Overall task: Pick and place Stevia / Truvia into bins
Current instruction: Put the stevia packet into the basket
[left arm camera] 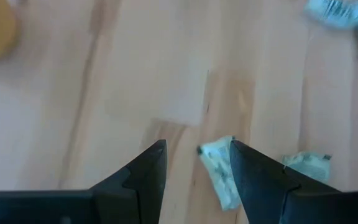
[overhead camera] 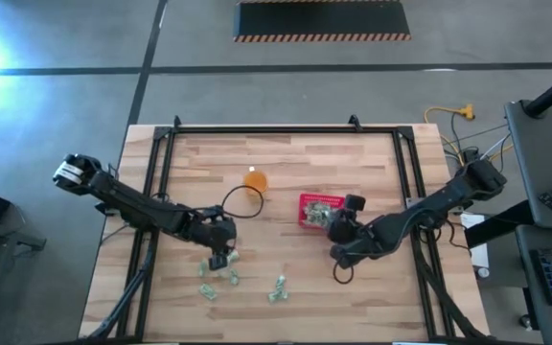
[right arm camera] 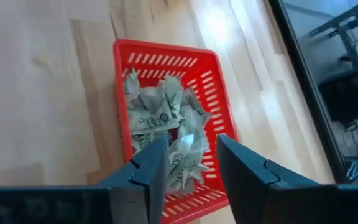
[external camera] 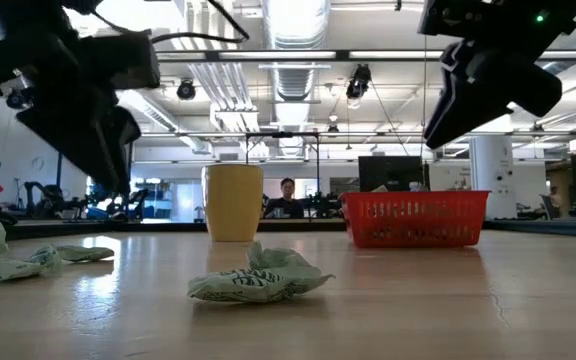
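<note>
Wooden table point(overhead camera: 286, 163): both tools part open, right tool point(right arm camera: 191, 158) over packets point(right arm camera: 160, 109) in red basket point(right arm camera: 213, 81).

crumpled green-white packets point(overhead camera: 218, 285) lie loose; others fill red basket point(right arm camera: 211, 76).

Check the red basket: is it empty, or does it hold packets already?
It holds packets. In the right wrist view, the red basket has a heap of crumpled green-and-white packets inside, seen past the open right gripper above it.
</note>
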`<move>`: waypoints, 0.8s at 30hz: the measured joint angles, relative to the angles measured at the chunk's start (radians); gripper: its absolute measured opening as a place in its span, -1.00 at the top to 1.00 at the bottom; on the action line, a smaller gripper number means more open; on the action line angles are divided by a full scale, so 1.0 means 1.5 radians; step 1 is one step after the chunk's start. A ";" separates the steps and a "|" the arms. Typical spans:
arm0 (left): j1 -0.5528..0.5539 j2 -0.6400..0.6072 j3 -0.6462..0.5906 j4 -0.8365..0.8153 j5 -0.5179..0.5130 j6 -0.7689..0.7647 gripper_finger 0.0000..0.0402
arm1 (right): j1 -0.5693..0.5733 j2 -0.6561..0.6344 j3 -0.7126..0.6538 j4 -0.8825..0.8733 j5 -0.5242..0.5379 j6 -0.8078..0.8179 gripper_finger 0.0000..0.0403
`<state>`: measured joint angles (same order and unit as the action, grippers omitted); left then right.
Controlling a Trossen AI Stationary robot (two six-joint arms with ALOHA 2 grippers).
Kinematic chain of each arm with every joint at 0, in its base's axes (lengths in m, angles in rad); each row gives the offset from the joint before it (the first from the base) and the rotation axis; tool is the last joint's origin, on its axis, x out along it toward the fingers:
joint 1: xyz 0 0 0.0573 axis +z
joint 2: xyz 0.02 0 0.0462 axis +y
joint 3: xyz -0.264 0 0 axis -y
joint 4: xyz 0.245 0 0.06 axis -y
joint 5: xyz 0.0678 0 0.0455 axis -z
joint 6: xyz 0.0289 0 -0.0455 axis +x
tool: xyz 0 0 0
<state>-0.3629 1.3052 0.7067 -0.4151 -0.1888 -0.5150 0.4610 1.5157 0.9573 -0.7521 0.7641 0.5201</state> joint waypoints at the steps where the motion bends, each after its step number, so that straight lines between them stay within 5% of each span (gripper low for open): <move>1: -0.004 0.008 0.000 -0.004 0.003 -0.004 0.20 | 0.000 -0.001 0.000 0.000 -0.005 0.000 0.39; 10: -0.018 0.107 0.002 0.056 0.084 -0.021 0.20 | 0.000 -0.001 -0.001 0.000 -0.010 0.000 0.42; 24: -0.018 0.136 0.002 0.060 0.088 -0.019 0.32 | 0.000 -0.001 -0.001 0.000 -0.011 0.000 0.46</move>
<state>-0.3897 1.5085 0.7090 -0.3245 -0.0566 -0.5441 0.4610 1.5135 0.9554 -0.7521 0.7475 0.5201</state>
